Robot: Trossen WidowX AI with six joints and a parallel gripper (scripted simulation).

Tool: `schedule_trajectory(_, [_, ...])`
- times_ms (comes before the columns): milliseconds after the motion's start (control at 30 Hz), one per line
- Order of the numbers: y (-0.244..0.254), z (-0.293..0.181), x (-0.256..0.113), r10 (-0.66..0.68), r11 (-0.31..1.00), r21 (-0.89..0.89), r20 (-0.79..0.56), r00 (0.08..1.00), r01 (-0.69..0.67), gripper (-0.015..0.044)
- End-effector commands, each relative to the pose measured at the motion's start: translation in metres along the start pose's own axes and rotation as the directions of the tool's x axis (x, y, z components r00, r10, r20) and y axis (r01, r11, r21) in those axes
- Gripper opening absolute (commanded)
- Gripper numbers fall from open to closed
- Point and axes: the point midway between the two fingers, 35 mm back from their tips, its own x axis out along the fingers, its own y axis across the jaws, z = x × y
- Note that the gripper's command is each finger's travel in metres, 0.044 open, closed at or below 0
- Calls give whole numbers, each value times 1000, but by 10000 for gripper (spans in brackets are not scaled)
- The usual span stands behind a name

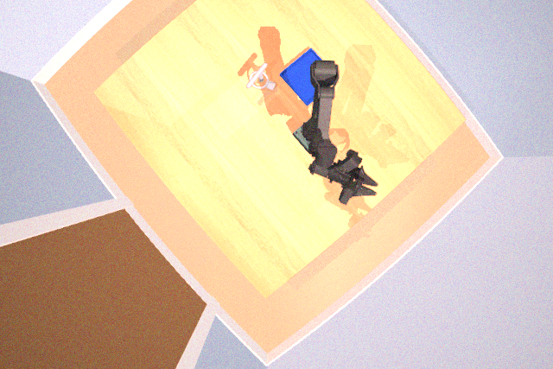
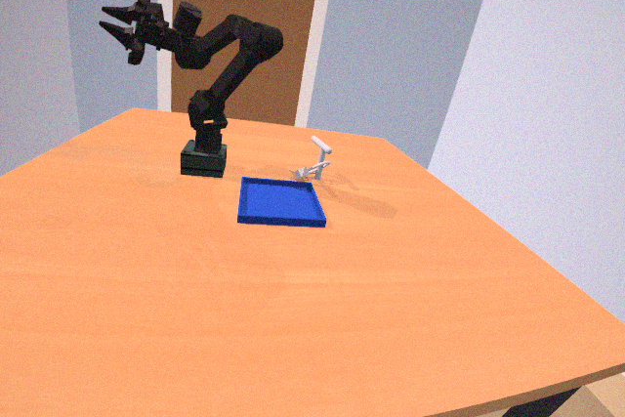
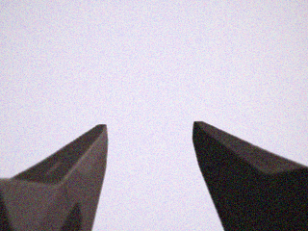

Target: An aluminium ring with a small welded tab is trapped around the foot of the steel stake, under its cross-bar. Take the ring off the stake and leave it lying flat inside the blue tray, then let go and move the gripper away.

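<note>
The steel stake stands upright with its cross-bar on top. The aluminium ring is around the stake's post below the cross-bar. It looks tilted in the exterior view, with its welded tab low on the tray side and the far side higher. The blue tray lies beside the stake; no ring is in it. My gripper is partly open with nothing between its fingers, high up and far from the stake, beyond the arm's base.
The arm's dark base stands on the table near the tray. In the top view the raised arm covers part of the tray. The wrist view shows only pale wall behind the fingers.
</note>
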Motion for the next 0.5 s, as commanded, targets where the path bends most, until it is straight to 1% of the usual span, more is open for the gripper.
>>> schedule_trajectory(0, [-17,-23,-13,-83,996,33,-103,991,86,200])
schedule_trajectory(200, [-36,-44,-31,-183,975,84,-212,960,204,200])
schedule_trajectory(467, [-57,-69,-61,-293,931,108,-345,891,348,200])
